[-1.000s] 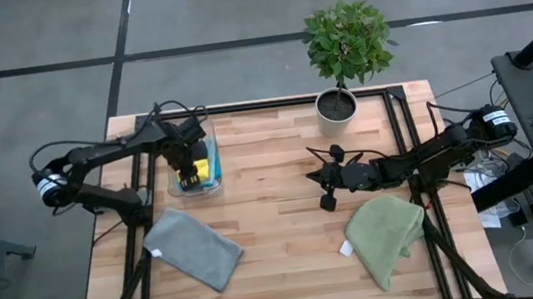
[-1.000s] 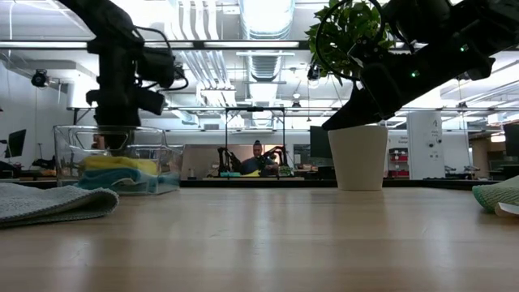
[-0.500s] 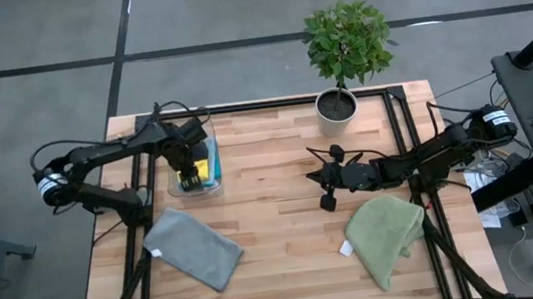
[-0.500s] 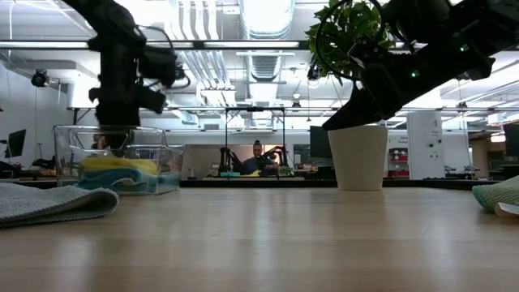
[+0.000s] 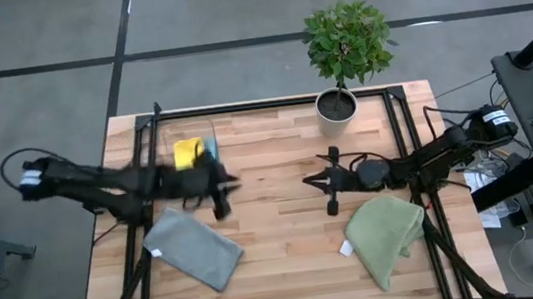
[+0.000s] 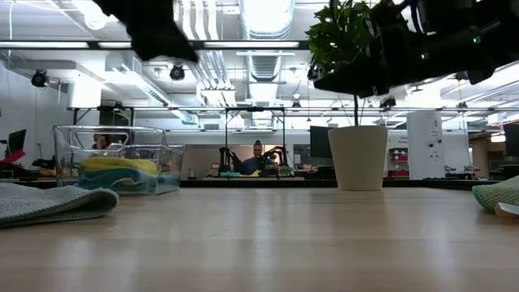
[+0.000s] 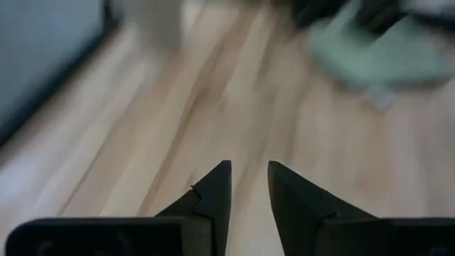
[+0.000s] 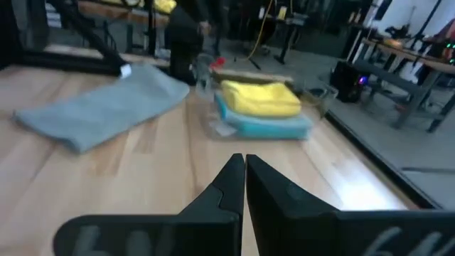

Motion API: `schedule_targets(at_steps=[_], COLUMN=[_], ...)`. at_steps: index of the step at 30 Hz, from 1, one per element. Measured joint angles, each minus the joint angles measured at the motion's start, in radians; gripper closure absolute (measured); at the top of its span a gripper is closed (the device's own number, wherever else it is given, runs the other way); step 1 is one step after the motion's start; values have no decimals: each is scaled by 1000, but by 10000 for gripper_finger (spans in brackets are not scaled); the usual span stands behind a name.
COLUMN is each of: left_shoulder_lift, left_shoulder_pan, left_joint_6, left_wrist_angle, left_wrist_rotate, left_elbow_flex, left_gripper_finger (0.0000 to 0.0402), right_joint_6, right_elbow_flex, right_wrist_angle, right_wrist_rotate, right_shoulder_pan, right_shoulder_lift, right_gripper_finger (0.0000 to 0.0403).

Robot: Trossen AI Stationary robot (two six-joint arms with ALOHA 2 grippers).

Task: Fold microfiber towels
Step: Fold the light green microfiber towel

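Left gripper (image 5: 220, 187) swung off clear bin (image 6: 113, 158), over wooden table (image 5: 284, 218), workshop behind

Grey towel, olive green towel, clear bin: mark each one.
grey towel (image 5: 195, 248), high view, middle of the cloth.
olive green towel (image 5: 387, 232), high view, middle of the cloth.
clear bin (image 6: 69, 150), low view, front wall.

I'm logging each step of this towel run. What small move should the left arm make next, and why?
Probably back to the clear bin to grasp the yellow towel. The left gripper hangs empty over bare wood, fingers slightly apart, beside the bin; the grey towel and olive green towel lie loosely on the table, and the right gripper waits shut mid-table.
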State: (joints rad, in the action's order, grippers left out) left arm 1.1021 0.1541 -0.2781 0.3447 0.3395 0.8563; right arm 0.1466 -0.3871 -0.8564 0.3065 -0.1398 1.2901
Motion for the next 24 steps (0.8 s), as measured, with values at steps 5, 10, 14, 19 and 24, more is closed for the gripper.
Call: schedule_targets(at_steps=[5,10,14,19,24], left_shoulder_lift=[109,291,451,574,592], left_shoulder_pan=[284,435,483,481,471], left_joint_6=[129,260,325,342,320], left_wrist_angle=[-457,-842,-1057,-1115,-1127], left_wrist_rotate=[264,319,319,333,377], left_elbow_flex=[-58,-64,-65,-39,-31], left_gripper_finger=[323,323,323,323,323], right_joint_6=[-29,-84,-176,-386,-482], right_elbow_flex=[36,45,11,-90,-250], right_wrist_angle=[5,-1,49,341,747], right_wrist_rotate=[-3,-30,-57,-169,-325], right_shoulder_pan=[-2,-4,-5,-7,-41], right_shoulder_lift=[42,71,69,49,48], right_gripper_finger=[394,394,394,388,357])
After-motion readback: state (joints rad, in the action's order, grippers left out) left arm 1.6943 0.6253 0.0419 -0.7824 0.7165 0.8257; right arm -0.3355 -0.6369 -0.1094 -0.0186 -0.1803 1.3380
